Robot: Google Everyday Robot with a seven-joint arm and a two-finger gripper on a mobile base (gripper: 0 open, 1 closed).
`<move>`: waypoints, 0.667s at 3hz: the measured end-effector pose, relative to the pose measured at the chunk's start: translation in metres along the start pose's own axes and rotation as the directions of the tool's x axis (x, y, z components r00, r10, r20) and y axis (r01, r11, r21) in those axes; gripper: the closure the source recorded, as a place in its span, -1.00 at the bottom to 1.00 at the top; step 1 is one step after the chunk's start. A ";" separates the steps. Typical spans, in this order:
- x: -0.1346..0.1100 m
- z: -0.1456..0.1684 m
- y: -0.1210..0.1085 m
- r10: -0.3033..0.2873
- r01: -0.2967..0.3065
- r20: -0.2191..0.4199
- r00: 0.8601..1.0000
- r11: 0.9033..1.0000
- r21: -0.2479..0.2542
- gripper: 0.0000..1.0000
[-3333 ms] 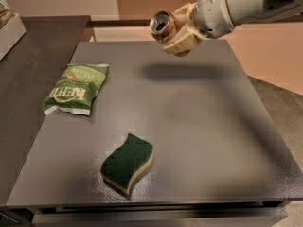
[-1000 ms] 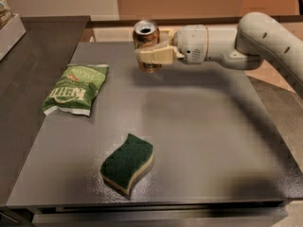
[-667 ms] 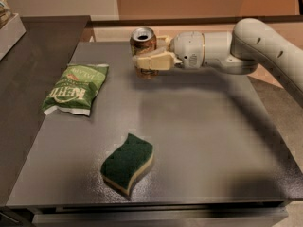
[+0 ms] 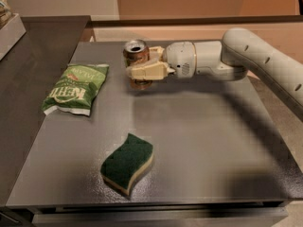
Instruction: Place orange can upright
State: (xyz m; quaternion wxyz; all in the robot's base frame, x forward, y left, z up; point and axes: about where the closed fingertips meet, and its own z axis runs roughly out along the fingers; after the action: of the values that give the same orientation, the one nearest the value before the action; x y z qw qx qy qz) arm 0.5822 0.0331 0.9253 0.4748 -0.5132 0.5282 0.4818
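I have the gripper (image 4: 140, 63) in the upper middle of the frame, over the far part of the grey table (image 4: 213, 141). It is pinching the orange can (image 4: 136, 48). One cream finger (image 4: 144, 71) lies across the side of the can facing me, and the other sits behind the can, towards the top of the frame. The can stands upright between them, with its silver top and pull-tab opening facing up. Its brown-orange side shows above and below the front finger. The base has a dark shadow around it, but I cannot tell whether it actually rests on the table.

The white arm (image 4: 265, 60) comes in from the right edge of the frame and runs nearly level to the wrist just right of the can.

A green chip bag (image 4: 75, 89) lies flat at the left of the frame, near the table's left edge and well apart from the can. A sponge (image 4: 128, 162) with a dark green top and a pale underside lies in the lower middle, near the front edge and apart from everything else. A darker counter (image 4: 28, 79) runs alongside the table at the left.
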 end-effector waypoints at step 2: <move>0.020 0.019 0.013 0.045 -0.046 -0.015 0.999 0.998 -0.042 1.00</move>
State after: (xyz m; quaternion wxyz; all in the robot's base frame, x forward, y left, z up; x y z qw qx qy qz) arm 0.5690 0.0508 0.9039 0.4490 -0.5144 0.5327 0.5000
